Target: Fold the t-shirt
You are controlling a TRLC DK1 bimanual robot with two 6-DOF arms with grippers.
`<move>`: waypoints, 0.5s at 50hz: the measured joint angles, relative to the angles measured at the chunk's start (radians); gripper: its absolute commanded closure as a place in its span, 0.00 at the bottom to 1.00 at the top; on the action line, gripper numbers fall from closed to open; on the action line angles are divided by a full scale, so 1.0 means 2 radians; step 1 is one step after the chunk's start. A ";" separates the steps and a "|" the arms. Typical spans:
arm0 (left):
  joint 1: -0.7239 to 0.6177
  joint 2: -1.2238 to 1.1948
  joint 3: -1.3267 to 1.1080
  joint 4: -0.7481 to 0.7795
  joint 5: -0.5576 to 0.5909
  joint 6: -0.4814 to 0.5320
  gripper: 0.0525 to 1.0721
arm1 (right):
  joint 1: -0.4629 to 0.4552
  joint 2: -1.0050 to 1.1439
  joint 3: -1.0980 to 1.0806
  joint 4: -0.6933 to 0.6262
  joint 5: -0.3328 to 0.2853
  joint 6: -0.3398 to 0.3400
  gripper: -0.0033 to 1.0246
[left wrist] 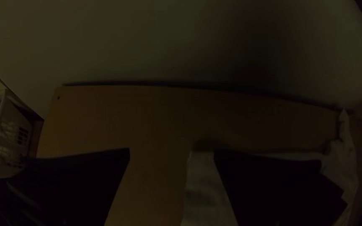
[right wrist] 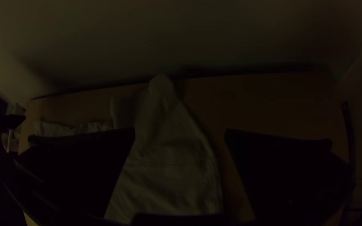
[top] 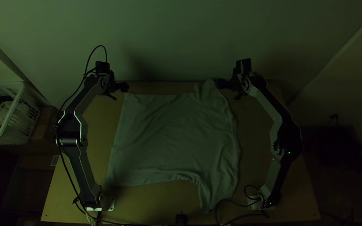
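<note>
Folding this badly is easy from here, we judge, because the t-shirt (top: 172,138) is spread across the middle of the bench (top: 93,138) with creases all through its right half. We have the left gripper (top: 121,93) at the shirt's far left corner and the right gripper (top: 227,91) beside the far sleeve (top: 208,90), both close to the bench's far edge. Both pairs of jaws are released, well parted, and grasp nothing. If we close the left one too high or too far out, we may pinch air, since the cloth lies under one finger and barely enters the gap. On the right, the sleeve lies more to one side of the gap, so a straight closing could catch just a ruck and let it slip. Pressing too low might jam the fingers on the wood or bunch the fabric. Should one side lift sooner than the other, we would likely drag the shirt askew and set its wrinkles into the fold. Toward the bench's near edge, the near sleeve (top: 208,196) lies right by a cable (top: 233,202), which a careless pull could snag.
</note>
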 measured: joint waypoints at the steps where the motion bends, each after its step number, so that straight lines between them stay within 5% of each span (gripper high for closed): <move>1: -0.002 0.001 0.000 -0.002 0.000 0.000 0.06 | 0.000 0.001 0.001 0.000 0.000 0.001 0.04; 25: -0.021 0.057 0.012 -0.005 -0.015 0.000 0.06 | -0.002 0.014 0.010 -0.010 0.000 0.003 0.05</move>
